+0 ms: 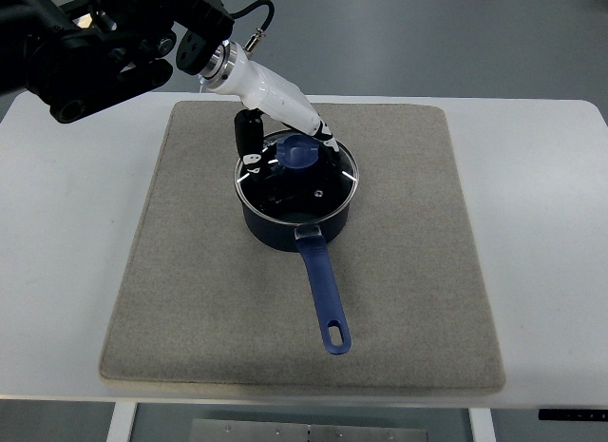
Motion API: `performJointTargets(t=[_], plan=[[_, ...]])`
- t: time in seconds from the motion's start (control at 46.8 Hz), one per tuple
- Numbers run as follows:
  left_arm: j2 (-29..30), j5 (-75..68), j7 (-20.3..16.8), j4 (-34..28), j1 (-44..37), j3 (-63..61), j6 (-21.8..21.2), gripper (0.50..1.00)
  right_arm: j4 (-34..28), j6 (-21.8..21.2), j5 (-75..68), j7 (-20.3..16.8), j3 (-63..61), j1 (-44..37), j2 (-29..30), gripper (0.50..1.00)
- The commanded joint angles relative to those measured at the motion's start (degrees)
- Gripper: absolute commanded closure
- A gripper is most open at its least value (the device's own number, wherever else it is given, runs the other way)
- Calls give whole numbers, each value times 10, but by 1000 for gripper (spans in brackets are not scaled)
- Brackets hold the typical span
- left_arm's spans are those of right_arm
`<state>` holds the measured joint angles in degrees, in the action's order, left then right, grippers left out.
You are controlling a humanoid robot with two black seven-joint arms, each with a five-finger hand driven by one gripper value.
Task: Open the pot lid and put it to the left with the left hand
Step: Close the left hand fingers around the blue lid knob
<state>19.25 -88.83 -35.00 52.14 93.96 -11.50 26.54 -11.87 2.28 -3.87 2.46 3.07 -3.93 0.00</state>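
Top view: a dark blue metal saucepan (296,219) with a long blue handle sits near the centre of a grey felt mat (190,299) on a white table (57,271). Its clear glass lid (328,190) with a blue knob (301,153) is seated on the rim, not yet lifted. The left hand (275,147), white-shelled with black fingers, reaches in from the upper left and sits at the knob; the fingers are open on either side of it and have not closed on it. The right hand is not visible. Risk noted: an incomplete hold could let the lid slip and drop onto the rim, or a skewed pull could drag the saucepan across the mat.
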Motion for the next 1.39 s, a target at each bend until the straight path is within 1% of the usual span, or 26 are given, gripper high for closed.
performJointTargets(t=[0.0,0.128,0.342,0.364,0.385,0.406,0.599,0.706,0.748,0.791,0.877,0.898,0.941,1.048,1.112,1.197,1.369], plan=[[0,0,0,-1,1,-1,0,512,0,0,0,0,0,0,0,585],[0,-3,0,0,2,-2,0,531,0,0,0,0,0,1,0,585],[-1,-3,0,-3,4,-1,-1,602,0,0,0,0,-1,0,0,585],[-1,-3,0,-4,4,-1,-2,621,0,0,0,0,0,1,0,585],[-2,-4,0,-4,4,-1,-2,651,0,0,0,0,0,1,0,585],[-2,-4,0,-5,4,-1,-2,666,0,0,0,0,0,1,0,585],[-3,-4,0,-6,2,-1,-8,673,0,0,0,0,-1,0,0,585],[-3,-3,0,-8,1,0,-9,694,0,0,0,0,0,1,0,585],[-3,-3,0,-10,1,0,-10,724,0,0,0,0,-1,1,0,585],[-6,-4,0,-10,1,0,-11,737,0,0,0,0,0,1,0,585],[-8,-5,0,-11,1,-1,-11,831,0,0,0,0,0,1,0,585],[-9,-5,0,-11,1,-1,-11,844,0,0,0,0,-1,0,0,585],[-11,-5,0,-12,1,-1,-12,904,0,0,0,0,0,1,0,585],[-11,-5,0,-12,2,-1,-18,975,0,0,0,0,-1,1,0,585],[-11,-6,0,-12,1,-1,-30,977,0,0,0,0,0,1,0,585],[-11,-7,0,-12,0,-2,-42,1000,0,0,0,0,-1,1,0,585],[-11,-10,0,-15,-1,-2,-53,1000,0,0,0,0,0,0,0,585]])
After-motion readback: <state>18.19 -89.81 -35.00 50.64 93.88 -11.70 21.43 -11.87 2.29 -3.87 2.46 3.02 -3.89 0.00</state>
